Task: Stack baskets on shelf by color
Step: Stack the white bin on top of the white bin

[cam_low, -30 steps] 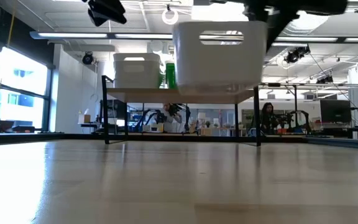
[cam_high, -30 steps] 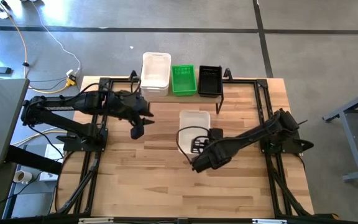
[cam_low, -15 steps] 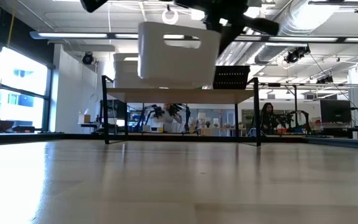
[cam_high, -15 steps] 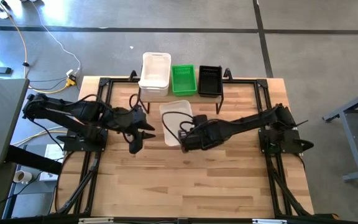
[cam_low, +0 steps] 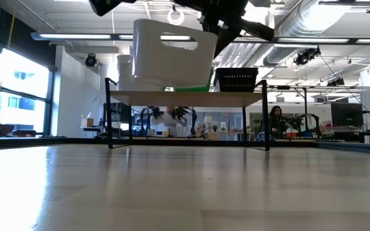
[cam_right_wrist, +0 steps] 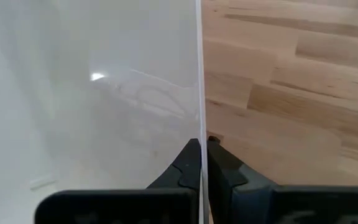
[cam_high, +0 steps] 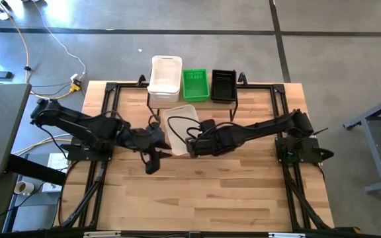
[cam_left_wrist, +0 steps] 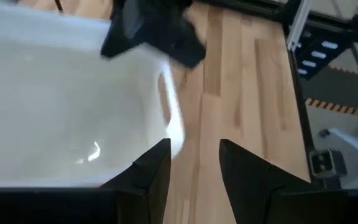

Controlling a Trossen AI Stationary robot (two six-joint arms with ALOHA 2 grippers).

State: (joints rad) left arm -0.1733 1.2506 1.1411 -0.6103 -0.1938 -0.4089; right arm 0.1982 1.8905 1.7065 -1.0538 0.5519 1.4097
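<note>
Above table, right end effector (cam_high: 192,147) pinches one white basket (cam_high: 179,121); left end effector (cam_high: 152,160) half-open, empty

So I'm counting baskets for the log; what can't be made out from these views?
- High view: how many white baskets are stacked on the shelf; looking straight down, the stack reads as one.
- Low view: the green basket is mostly hidden behind the carried white basket.
- Left wrist view: the carried basket's far end is cut off by the picture edge.

I see even, bright overhead light; ceiling strips (cam_low: 76,36) and a window (cam_low: 18,86) glare in the low view, and glints dot the blurred white basket (cam_left_wrist: 73,118).
</note>
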